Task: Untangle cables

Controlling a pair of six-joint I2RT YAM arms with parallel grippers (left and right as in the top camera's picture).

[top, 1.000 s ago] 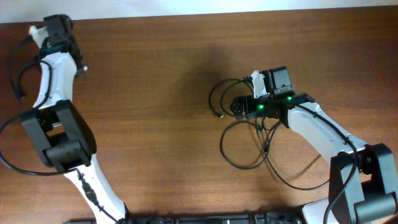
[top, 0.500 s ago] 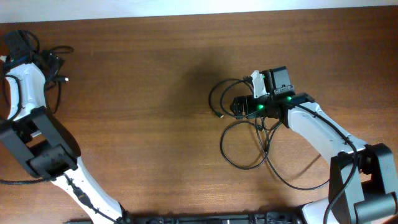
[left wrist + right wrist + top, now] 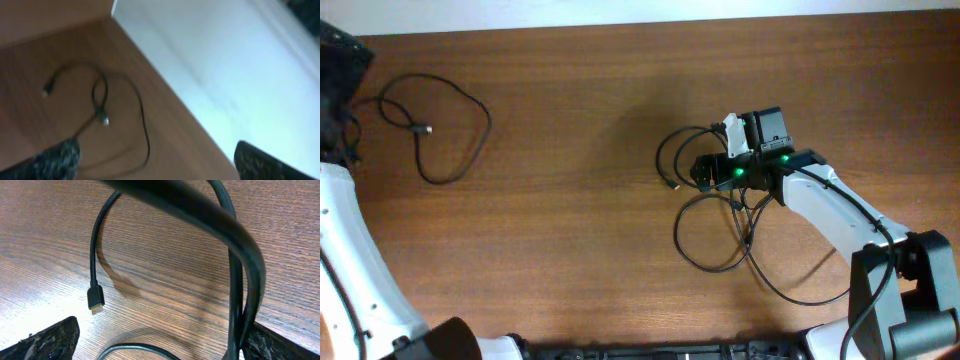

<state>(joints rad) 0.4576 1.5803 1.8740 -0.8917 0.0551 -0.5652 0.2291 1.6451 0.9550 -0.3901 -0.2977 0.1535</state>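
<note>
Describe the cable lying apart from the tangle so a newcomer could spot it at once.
Start at the table's back left corner in the overhead view. The cable lies there alone in one open loop, a plug end inside it. Unlike the tangle at the right pincer, no other cable crosses it.

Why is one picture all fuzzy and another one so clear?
Left wrist view: everything is smeared, the loose cable soft, the white wall glaring. Right wrist view: wood grain and the plug are crisp, but the cord nearest the lens is out of focus. Overhead view: even light, sharp.
</note>
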